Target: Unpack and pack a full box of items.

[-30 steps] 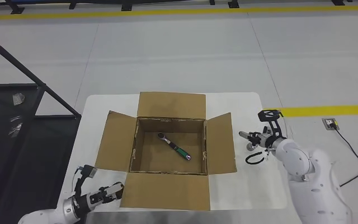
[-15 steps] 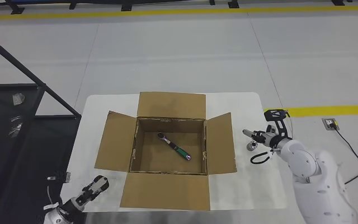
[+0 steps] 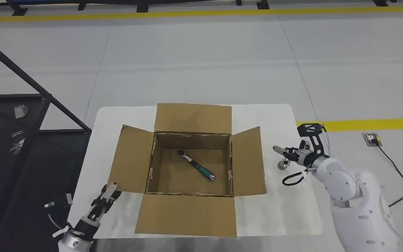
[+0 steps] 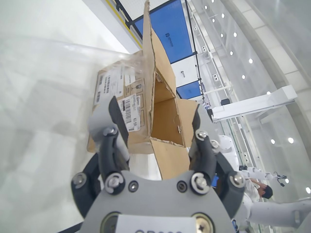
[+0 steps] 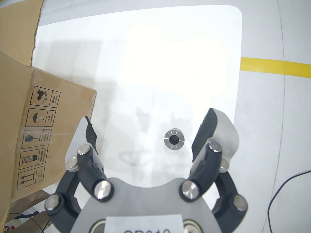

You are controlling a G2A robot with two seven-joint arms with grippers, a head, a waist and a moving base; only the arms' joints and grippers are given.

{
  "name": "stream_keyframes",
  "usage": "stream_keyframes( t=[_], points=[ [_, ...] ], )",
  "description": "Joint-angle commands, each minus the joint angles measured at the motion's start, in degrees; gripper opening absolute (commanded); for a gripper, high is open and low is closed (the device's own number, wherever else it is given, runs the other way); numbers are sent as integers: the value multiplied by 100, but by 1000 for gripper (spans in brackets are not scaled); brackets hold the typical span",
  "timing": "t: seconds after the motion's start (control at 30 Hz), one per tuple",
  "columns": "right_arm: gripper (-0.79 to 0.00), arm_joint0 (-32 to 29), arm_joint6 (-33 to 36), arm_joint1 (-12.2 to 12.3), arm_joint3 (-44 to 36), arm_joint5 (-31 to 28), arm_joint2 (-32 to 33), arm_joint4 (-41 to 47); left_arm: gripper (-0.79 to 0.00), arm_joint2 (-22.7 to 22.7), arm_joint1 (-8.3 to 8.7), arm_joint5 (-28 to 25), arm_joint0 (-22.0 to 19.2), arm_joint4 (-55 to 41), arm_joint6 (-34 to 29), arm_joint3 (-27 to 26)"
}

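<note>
On the white table I see the open cardboard box in the middle. My left gripper is spread and empty near its front corner, and my right gripper is spread beside it. A ratchet wrench lies inside the box, and a small metal collet stands on the table under the right gripper.

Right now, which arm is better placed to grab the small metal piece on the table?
Right. The right gripper, open, hangs over the metal piece beside the box; the left gripper, also open, is on the box's opposite side.
</note>
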Motion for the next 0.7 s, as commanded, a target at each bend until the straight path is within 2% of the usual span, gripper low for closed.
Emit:
stream_keyframes(
  t=[0.0, 0.07, 0.17, 0.4, 0.67],
  points=[
    [0, -40, -14, 14, 6, -11, 18, 29, -471, 39, -19, 32, -62, -15, 34, 54],
    [0, -88, -44, 27, -4, -21, 27, 47, -529, 67, -37, 60, -106, -4, 66, 102],
    [0, -144, -64, 46, -21, -23, 41, 75, -782, 89, -58, 123, -153, 24, 76, 152],
    [0, -193, -47, 92, -7, -6, 67, 132, -785, 58, -108, 146, -207, 20, 176, 191],
    [0, -166, 257, 150, 86, 493, 106, -124, -785, -100, -142, 97, -211, -57, 101, 238]
  ],
)
